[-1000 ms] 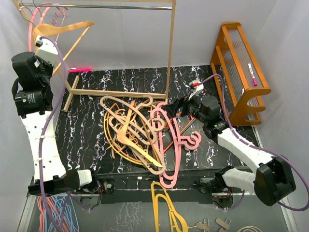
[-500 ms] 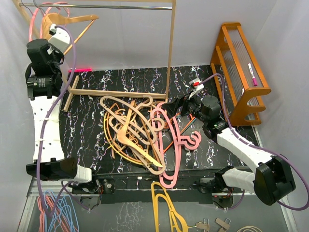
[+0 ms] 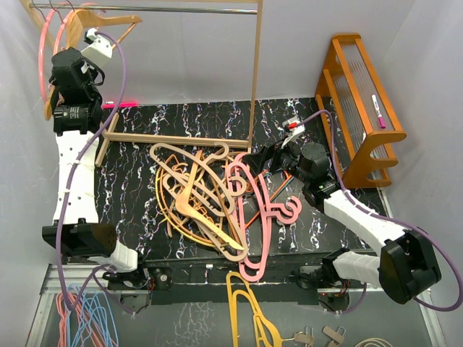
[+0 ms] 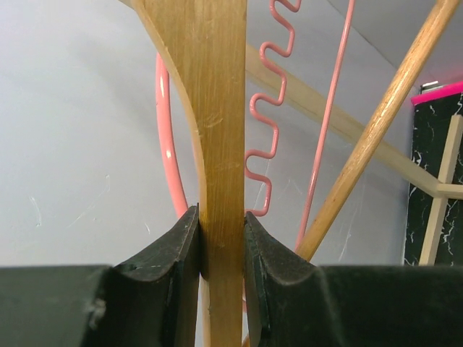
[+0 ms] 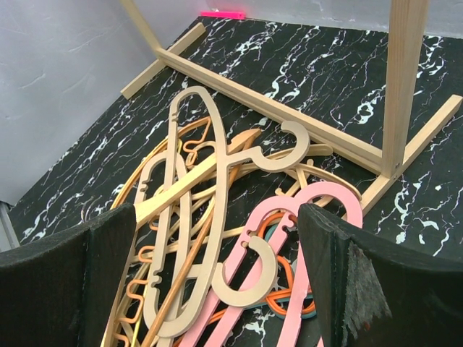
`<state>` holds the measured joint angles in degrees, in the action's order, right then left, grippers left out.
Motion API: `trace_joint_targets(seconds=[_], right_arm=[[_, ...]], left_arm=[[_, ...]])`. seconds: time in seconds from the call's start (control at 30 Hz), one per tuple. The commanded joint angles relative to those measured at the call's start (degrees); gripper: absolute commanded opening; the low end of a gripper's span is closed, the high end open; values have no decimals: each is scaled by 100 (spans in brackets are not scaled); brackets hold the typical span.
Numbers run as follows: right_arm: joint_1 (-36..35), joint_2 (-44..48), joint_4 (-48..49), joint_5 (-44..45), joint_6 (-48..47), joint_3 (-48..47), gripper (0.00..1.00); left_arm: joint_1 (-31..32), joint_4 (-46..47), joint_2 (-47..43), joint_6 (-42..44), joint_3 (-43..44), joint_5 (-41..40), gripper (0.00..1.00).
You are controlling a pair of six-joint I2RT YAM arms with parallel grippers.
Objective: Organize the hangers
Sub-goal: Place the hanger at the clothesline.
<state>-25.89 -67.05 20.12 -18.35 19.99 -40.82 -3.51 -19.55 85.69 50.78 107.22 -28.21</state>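
A tangled pile of hangers (image 3: 202, 202), tan, orange and pink, lies mid-mat under the wooden clothes rack (image 3: 255, 72). My left gripper (image 3: 92, 45) is raised at the rack's top-left corner, shut on a pale wood-tan hanger (image 4: 221, 144) just below the metal rail (image 3: 145, 10). A pink wavy hanger (image 4: 264, 130) hangs right behind it. My right gripper (image 3: 253, 163) hovers low at the pile's right side with its jaws wide open and nothing between them. Tan hangers (image 5: 184, 217) and pink hangers (image 5: 289, 224) lie beneath it.
An orange wooden rack (image 3: 362, 108) stands at the right edge of the mat. A mustard-yellow hanger (image 3: 249, 311) lies past the mat's front edge, and a blue-and-pink bunch (image 3: 87, 318) sits off its near-left corner. The clothes rack's base bars (image 3: 173, 139) cross behind the pile.
My left arm has lifted and swung the wood-tan hanger up and back toward the rail. The right arm has stayed almost still.
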Motion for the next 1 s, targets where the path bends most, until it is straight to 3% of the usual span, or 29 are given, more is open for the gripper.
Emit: trace_joint_targets(seconds=[0.0,0.77,0.8,0.87,0.9,0.97], right_arm=[[-39,-42,370,16,27,-179,99],[-39,-100,172,-51,41,-304,98],[-37,-104,162,-54,43,-311,99],[-35,-102,118,-18,42,-300,98],[-34,-89,103,6,40,-285,99],[-38,-56,78,59,33,-250,99]], left_arm=[[24,748,68,278,132,-341,0],[-56,462,794,103,762,-1086,0],[-54,365,811,71,849,-1115,13],[-52,77,843,-50,1111,-1167,75],[-47,-117,840,-145,1322,-1187,93],[-42,-689,846,-548,1969,-1206,97]])
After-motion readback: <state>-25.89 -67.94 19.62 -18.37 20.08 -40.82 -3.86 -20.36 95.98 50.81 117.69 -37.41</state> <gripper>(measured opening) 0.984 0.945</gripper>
